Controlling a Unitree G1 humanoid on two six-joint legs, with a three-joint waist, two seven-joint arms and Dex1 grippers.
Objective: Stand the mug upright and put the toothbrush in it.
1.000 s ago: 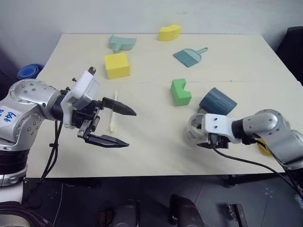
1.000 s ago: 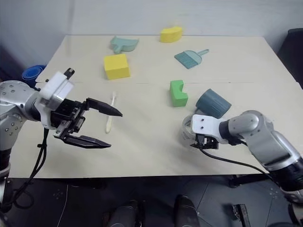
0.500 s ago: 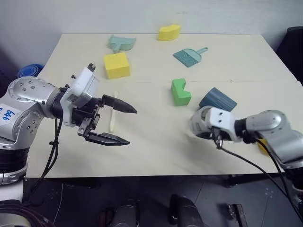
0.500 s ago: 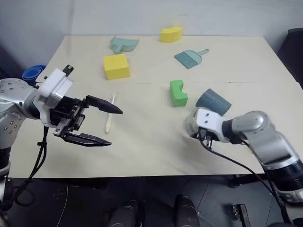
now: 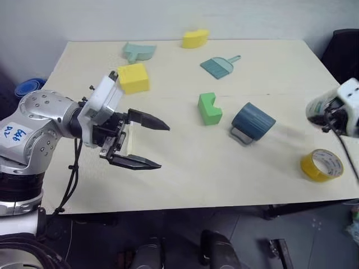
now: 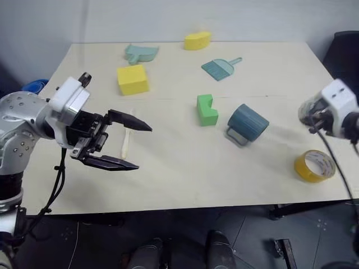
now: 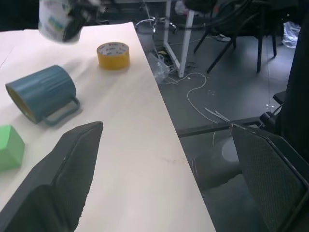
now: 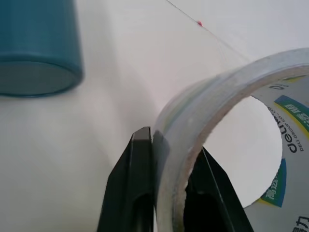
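Mug (image 5: 253, 120) on side mid-table, mouth toward 10 o'clock. Right gripper (image 8: 169, 193) at 3 o'clock of mug, nearer, pinching clear tape roll (image 8: 231, 145). Left gripper (image 5: 147, 143) wide open, empty. Toothbrush (image 6: 125, 143) just behind it, lying 12-to-6.

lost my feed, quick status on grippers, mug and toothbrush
Left gripper open, empty, above toothbrush. Right gripper shut on clear tape roll. Mug on its side. Nothing blocking.
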